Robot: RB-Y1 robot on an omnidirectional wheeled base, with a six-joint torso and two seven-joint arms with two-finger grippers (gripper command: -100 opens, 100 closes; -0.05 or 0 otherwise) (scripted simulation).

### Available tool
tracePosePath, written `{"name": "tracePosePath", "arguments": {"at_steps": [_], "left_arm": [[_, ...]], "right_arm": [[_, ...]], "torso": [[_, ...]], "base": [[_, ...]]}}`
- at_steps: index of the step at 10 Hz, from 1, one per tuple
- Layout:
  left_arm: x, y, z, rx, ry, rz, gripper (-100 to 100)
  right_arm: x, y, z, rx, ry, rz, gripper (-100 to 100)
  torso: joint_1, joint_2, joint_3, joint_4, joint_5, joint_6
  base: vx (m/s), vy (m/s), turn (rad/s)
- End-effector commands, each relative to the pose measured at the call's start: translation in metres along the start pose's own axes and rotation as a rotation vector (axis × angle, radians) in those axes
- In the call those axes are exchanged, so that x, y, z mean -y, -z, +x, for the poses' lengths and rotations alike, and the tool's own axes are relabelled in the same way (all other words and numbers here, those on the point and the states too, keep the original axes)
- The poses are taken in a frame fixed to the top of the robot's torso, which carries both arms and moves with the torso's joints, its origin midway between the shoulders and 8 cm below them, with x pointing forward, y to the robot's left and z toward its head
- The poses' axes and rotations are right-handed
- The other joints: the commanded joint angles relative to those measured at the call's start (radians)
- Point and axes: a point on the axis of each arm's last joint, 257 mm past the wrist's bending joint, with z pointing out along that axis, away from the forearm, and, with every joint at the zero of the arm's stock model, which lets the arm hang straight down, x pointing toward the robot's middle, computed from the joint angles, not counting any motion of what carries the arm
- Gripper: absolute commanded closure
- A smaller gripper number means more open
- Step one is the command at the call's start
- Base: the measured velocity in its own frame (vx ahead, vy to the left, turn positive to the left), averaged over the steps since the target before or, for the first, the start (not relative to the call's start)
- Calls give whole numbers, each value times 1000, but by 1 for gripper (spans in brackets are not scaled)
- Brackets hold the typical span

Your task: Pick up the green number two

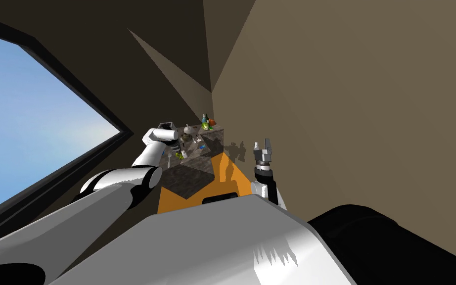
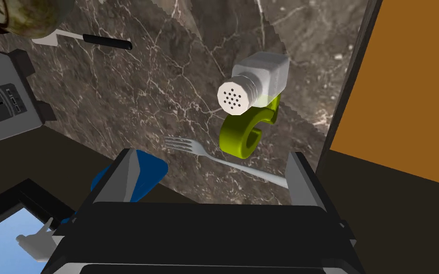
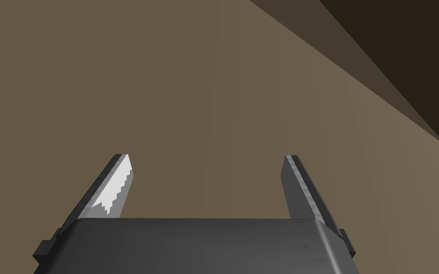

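The left tool [image 2: 211, 154] hung wide over the worktop [image 2: 133, 104], above a fork [image 2: 233, 165]; the green two [image 2: 240, 138] lay beyond, partly behind a shaker [image 2: 256, 85]. The right tool [image 3: 206, 157] gaped too.

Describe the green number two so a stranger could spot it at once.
On the dark marbled countertop, look near the edge by the orange surface, where a white shaker is beside a grey fork. The green number two sits between them, partly hidden by the shaker: the only bright lime, curled shape there.

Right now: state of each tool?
Left tool: open, empty, pointed at the green number two.
Right tool: open, empty.
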Motion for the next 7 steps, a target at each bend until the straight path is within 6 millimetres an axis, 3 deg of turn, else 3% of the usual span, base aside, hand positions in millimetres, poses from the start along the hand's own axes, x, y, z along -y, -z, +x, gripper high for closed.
{"name": "tracePosePath", "arguments": {"at_steps": [1,2,7], "left_arm": [[-10,-4,-4,17,8,-49,-100],[-11,3,0,21,10,-77,-100],[-38,-1,-7,64,23,-208,-100]], "right_arm": [[0,0,0,0,0,0,0],[0,0,0,0,0,0,0],[0,0,0,0,0,0,0]], "torso": [[0,0,0,0,0,0],[0,0,0,0,0,0],[0,-1,0,0,0,0]], "base": [[24,32,-39],[34,34,-55],[32,36,-44]]}}
